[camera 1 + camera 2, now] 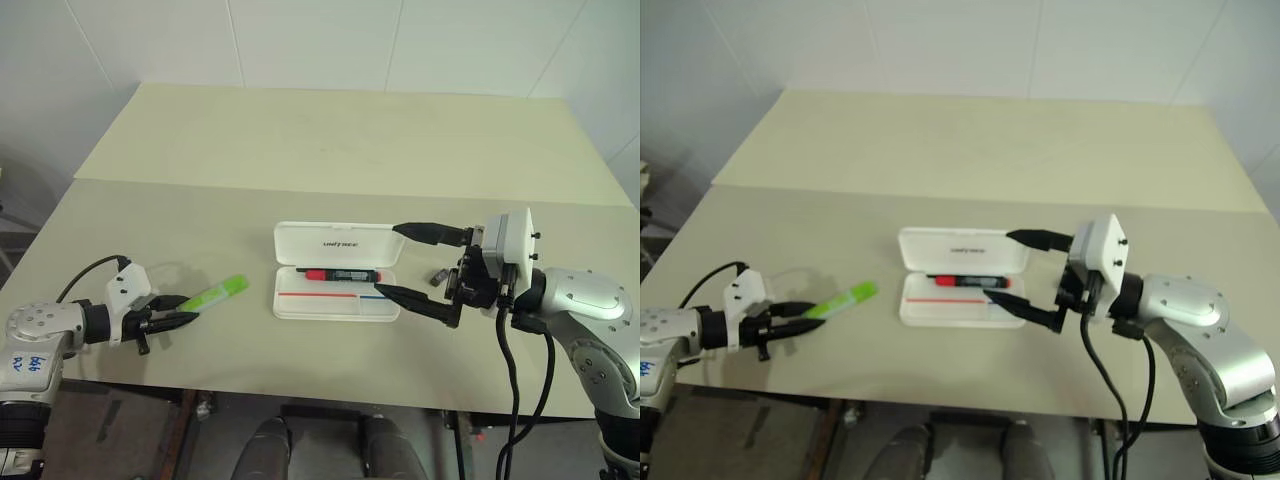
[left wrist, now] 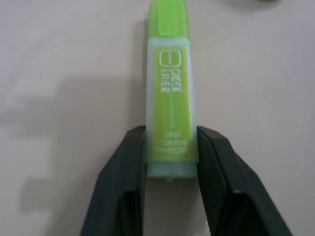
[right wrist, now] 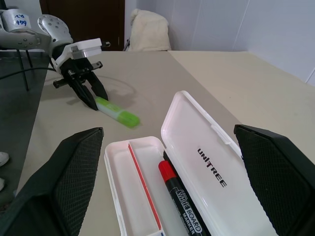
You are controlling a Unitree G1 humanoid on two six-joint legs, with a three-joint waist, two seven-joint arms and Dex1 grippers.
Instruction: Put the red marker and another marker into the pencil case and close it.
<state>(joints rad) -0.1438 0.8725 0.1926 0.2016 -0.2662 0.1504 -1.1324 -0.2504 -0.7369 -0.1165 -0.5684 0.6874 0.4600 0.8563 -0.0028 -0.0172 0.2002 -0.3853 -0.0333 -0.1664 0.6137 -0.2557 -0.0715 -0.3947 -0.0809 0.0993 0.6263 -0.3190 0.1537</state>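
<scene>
1. Pencil case (image 1: 338, 270) lying open near the middle of the beige table (image 1: 330, 140), lid (image 3: 211, 164) flat on the far side, logo showing on it.
2. Red marker (image 1: 340, 274) resting inside the case tray, along the hinge side, red cap toward the robot's left.
3. Red and blue line visible on the tray floor, on the near side of the marker.
4. Light green highlighter (image 2: 171, 103) lying on the table well to the left of the case, outside it, angled with its cap pointing away.
5. Left gripper (image 1: 178, 321) clamped on the highlighter's butt end, one finger (image 2: 123, 177) pressed against each flat side, highlighter apparently down on the tabletop.
6. Right gripper (image 1: 408, 262) gaping wide and holding nothing, poised at the right end of the case, one finger by the lid, the other over the tray's near corner.
</scene>
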